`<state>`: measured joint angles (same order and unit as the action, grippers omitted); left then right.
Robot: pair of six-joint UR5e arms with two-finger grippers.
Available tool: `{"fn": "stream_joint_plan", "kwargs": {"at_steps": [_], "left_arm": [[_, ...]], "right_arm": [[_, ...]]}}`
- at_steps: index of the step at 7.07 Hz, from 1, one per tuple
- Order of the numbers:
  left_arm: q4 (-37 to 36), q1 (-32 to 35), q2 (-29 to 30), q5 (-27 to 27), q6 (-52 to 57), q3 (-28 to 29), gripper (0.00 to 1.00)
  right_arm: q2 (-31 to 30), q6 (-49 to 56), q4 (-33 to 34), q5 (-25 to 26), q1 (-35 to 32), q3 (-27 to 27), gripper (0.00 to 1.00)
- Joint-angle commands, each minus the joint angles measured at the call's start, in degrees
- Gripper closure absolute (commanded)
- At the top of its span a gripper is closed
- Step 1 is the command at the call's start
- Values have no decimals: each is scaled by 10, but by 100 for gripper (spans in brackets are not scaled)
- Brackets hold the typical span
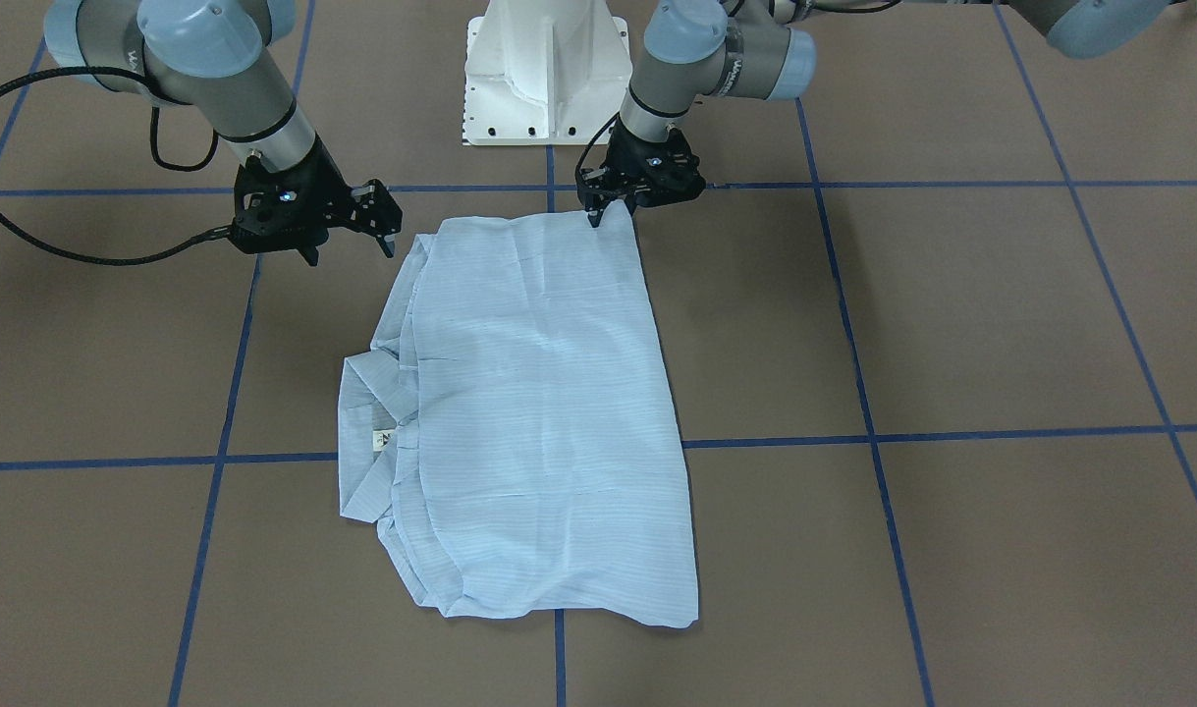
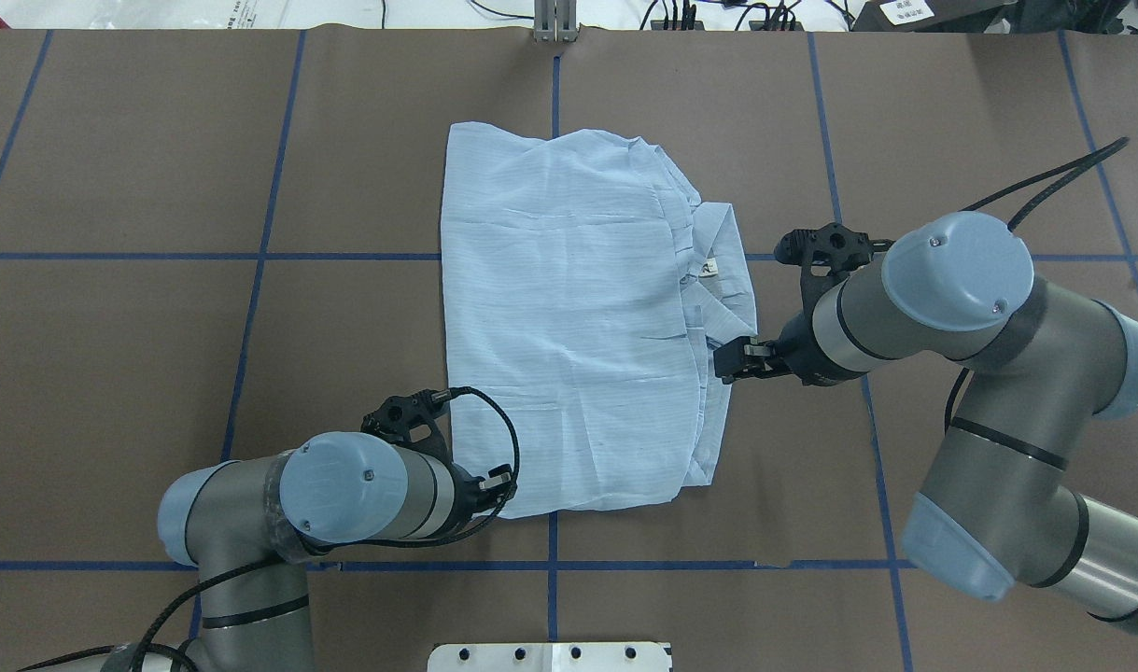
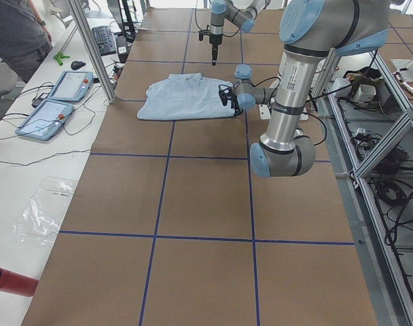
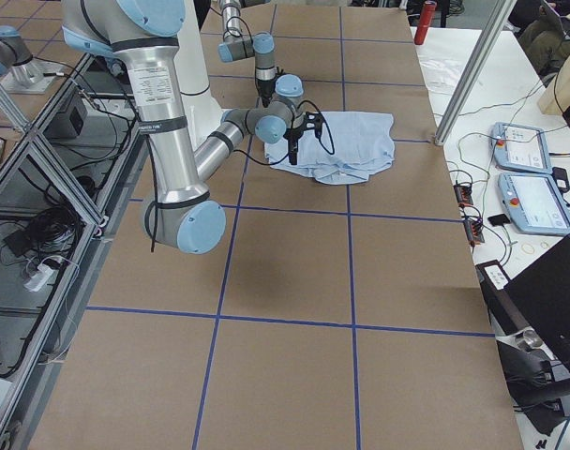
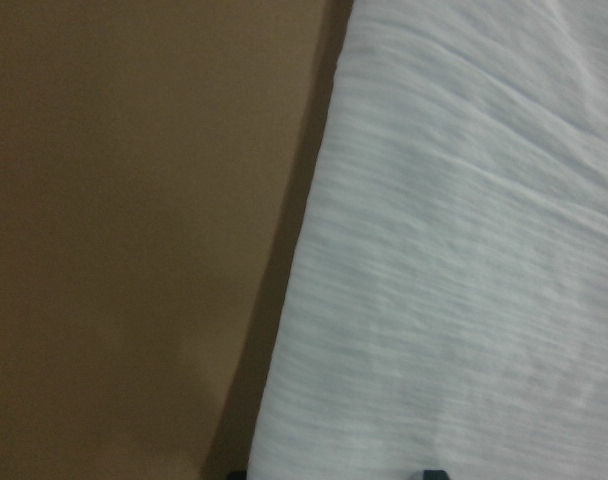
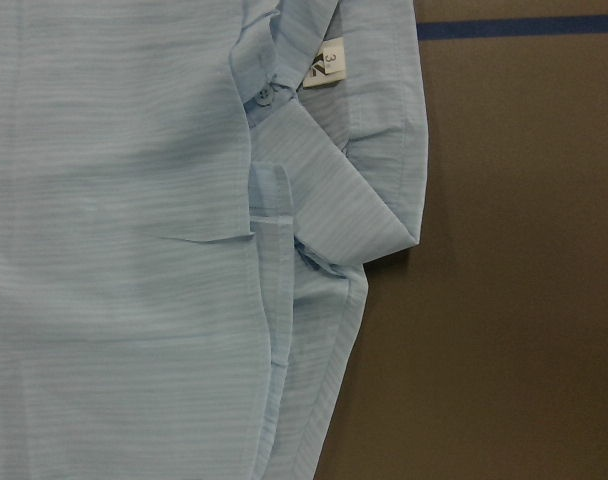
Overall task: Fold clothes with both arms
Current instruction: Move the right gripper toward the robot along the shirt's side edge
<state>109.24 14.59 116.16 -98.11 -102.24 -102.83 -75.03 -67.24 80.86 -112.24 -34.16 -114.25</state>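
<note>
**Squared into a packet, one fold likely left**

Starting left in the overhead view: finds the black two-finger left gripper (image 1: 606,210) down on the corner of the thin pale-blue striped long-sleeved shirt (image 2: 569,327) nearest the white pedestal base (image 1: 544,79), tips touching cloth. Those jaws still partly open, closing; wrist view filled with blurred fabric.

Centre: shows the shirt flat on the brown table with blue tape lines (image 2: 158,327), straight out from the base and near it. Judged well along: no sleeve lying loose, body squared into a rectangle, collar (image 2: 727,266) poking out on the side right of the base. Probably leaves one halving fold and a tidy.

Right: shows the black two-finger right gripper (image 1: 352,250) hovering just beside that collar side, jaws spread, grasping nothing. Reads "3" on the small white neck label (image 6: 327,62); nothing else legible.
</note>
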Motion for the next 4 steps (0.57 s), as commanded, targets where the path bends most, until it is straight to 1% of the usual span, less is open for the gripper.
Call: {"fn": "stream_joint_plan", "kwargs": {"at_steps": [1,2,3,4], "left_arm": [[0,1,-1,0,0,-2,73],[0,3,-1,0,1,-2,75],[-1,7,-1,0,1,-8,100],[-3,12,0,-1,1,-18,100]], "right_arm": [[-3,0,1,0,1,-3,0],[-2,0,11,-1,1,-11,0],[1,0,22,-1,2,-16,0],[2,-9,22,-1,5,-18,0]]}}
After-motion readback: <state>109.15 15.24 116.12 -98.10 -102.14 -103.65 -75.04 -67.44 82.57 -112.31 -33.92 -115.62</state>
